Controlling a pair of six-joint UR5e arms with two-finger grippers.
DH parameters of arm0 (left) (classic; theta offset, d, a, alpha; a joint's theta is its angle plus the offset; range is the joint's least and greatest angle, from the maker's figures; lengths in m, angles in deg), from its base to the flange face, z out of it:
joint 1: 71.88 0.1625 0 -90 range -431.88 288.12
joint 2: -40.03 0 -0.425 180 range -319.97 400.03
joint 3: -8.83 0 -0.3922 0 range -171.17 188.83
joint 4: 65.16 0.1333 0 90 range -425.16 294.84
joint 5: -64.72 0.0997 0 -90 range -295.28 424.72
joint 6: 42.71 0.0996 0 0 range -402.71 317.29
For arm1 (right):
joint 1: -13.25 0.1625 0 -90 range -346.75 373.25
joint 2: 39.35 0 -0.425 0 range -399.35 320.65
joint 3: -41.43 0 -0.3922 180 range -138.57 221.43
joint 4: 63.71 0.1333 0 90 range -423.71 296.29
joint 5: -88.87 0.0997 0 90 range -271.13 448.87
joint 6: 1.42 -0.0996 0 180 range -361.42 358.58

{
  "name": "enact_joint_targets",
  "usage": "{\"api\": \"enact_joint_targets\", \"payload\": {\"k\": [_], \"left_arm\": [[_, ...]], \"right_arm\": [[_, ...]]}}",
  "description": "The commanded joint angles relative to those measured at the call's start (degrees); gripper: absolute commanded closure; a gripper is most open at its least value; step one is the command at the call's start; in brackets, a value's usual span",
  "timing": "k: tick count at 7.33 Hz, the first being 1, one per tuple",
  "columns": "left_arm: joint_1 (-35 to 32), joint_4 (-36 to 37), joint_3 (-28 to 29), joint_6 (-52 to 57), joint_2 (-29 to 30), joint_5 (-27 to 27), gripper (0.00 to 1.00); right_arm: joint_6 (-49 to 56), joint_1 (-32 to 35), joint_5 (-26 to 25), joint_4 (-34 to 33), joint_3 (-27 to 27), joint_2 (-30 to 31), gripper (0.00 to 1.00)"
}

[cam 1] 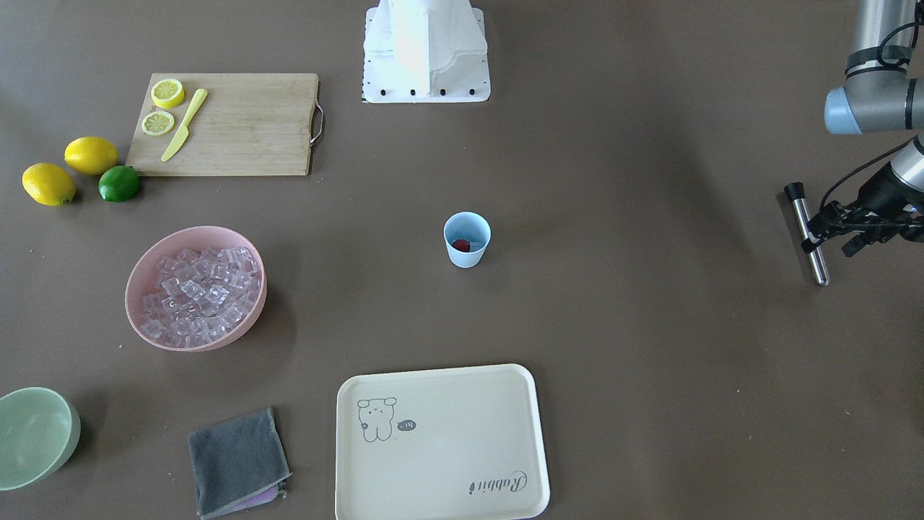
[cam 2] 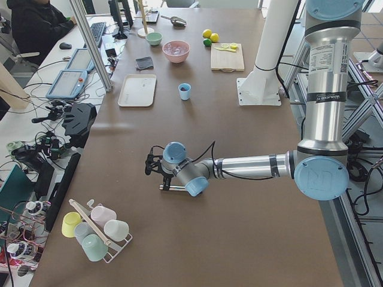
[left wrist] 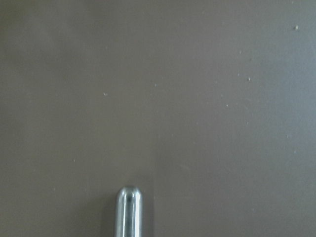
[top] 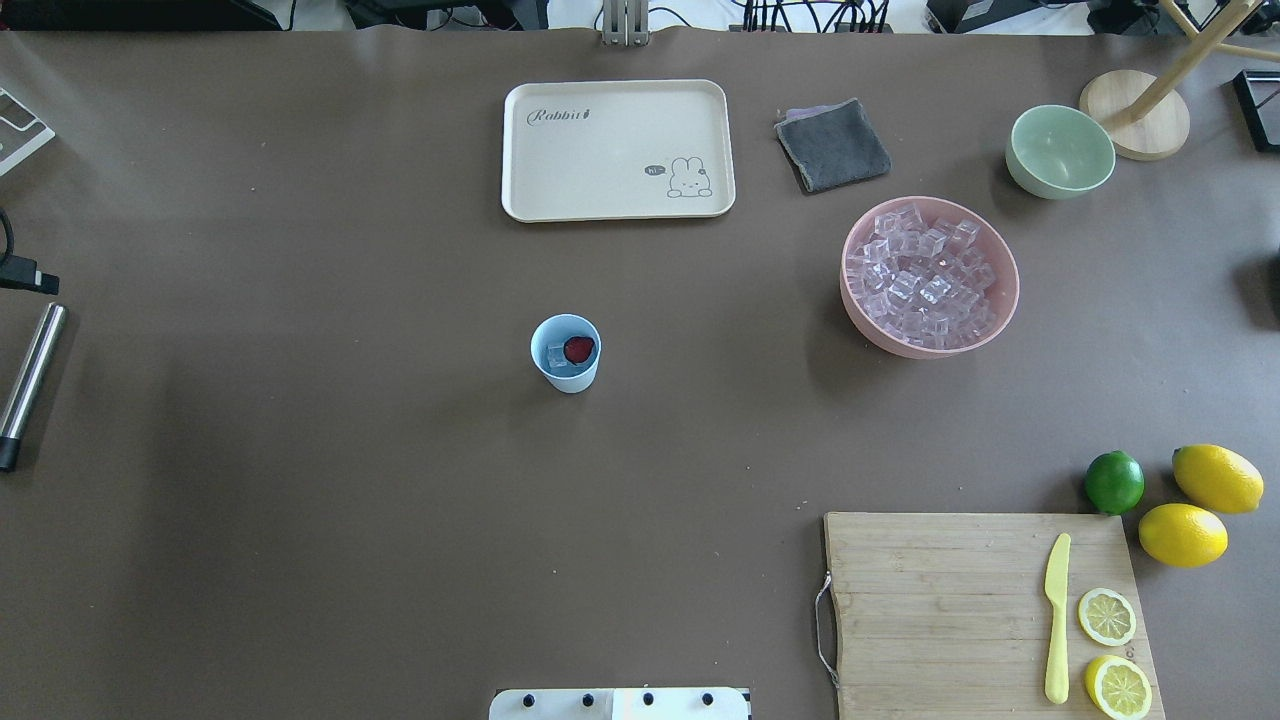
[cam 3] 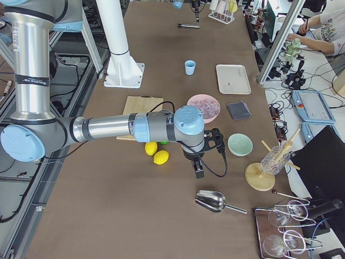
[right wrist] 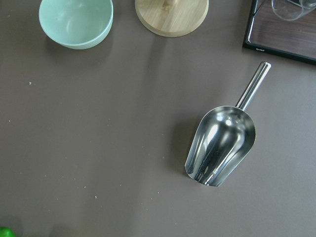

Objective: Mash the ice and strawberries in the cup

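Observation:
The light-blue cup [cam 1: 467, 240] stands upright mid-table and also shows in the overhead view [top: 566, 352]. Inside it lie a small red strawberry [top: 579, 349] and a clear ice cube [top: 556, 356]. More ice [cam 1: 196, 292] fills a pink bowl [cam 1: 141, 318]. My left gripper [cam 1: 834, 237] hovers at the table's left end beside a steel muddler [cam 1: 808, 235] that lies on the table; its fingers look apart and empty. The muddler's rounded end shows in the left wrist view [left wrist: 129, 212]. My right gripper [cam 3: 199, 164] shows only in the exterior right view, far from the cup; I cannot tell whether it is open or shut.
A cream tray [top: 618, 150] and grey cloth [top: 832, 145] lie beyond the cup. A pale green bowl [top: 1060, 150], a metal scoop [right wrist: 220, 145] and a wooden stand base [right wrist: 172, 15] are at the far right. A cutting board [top: 985, 610] holds lemon slices and a yellow knife, with lemons and a lime [top: 1114, 482] beside it.

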Motion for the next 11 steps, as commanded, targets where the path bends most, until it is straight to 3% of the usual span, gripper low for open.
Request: {"api": "enact_joint_targets", "payload": {"k": [1, 3, 6, 8, 11], "left_arm": [[-2.1, 2.2, -1.7, -0.1, 1.2, -1.8, 0.02], [-3.3, 2.3, -2.9, -0.2, 0.5, -1.8, 0.02], [-7.9, 11.6, -7.0, 0.3, 1.7, -1.8, 0.02], [-10.2, 11.8, -8.0, 3.8, 2.0, -1.9, 0.02], [-12.9, 13.7, -11.9, 5.1, 2.6, -6.2, 0.02]], "right_arm": [[0.2, 0.0, -0.5, -0.1, -0.1, 0.2, 0.01], [0.2, 0.0, -1.5, -0.1, 0.3, 0.3, 0.01], [0.2, -1.1, -1.4, -0.1, 0.0, 0.1, 0.01], [0.2, -1.1, -1.2, -0.1, -0.4, 0.0, 0.01], [0.1, -0.8, -1.0, -0.4, 0.0, 0.1, 0.01]]}}
